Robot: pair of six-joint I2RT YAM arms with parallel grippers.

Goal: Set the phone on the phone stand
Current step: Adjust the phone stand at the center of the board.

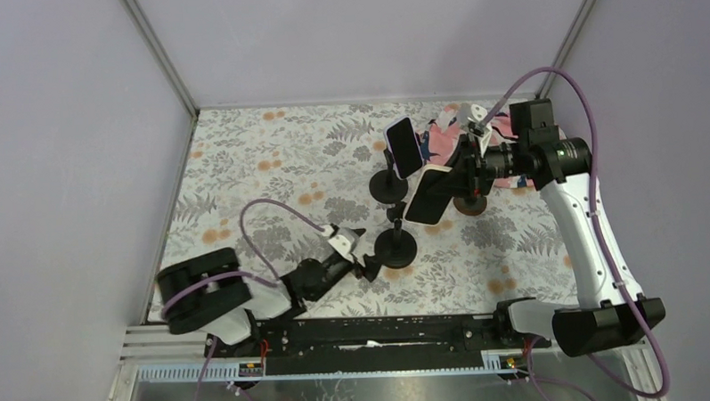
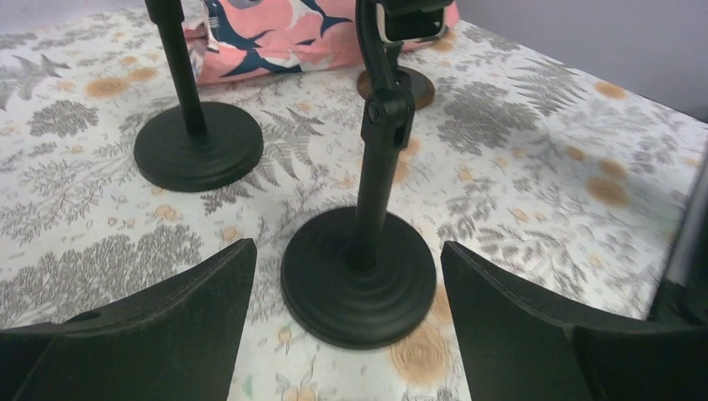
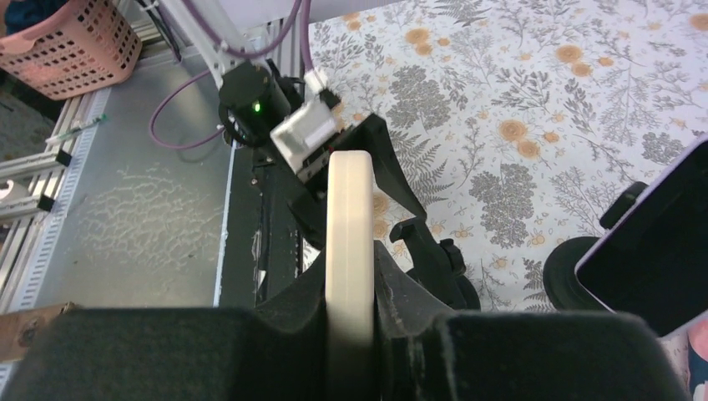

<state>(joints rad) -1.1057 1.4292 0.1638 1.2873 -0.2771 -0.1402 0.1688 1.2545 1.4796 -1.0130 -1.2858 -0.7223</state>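
Note:
My right gripper [image 1: 462, 172] is shut on a cream-edged phone [image 1: 428, 196] and holds it in the air above the table's right middle. The right wrist view shows that phone [image 3: 349, 225] edge-on, pinched between both jaws of the right gripper [image 3: 349, 280]. An empty black phone stand [image 1: 395, 246] stands just below and left of it, its clamp [image 3: 434, 255] bare. My left gripper [image 1: 364, 258] is moving beside that stand, above its base. In the left wrist view the left gripper [image 2: 347, 246] is open, its fingers [image 2: 167, 326] seen on either side of the round base [image 2: 359, 280] without touching it.
A second black stand [image 1: 388, 187] behind carries another phone [image 1: 404, 148]. A brown-based stand [image 1: 470, 204] is under my right gripper. A pink patterned pouch [image 1: 445, 135] lies at the back. A pink basket [image 3: 58, 42] sits off the table.

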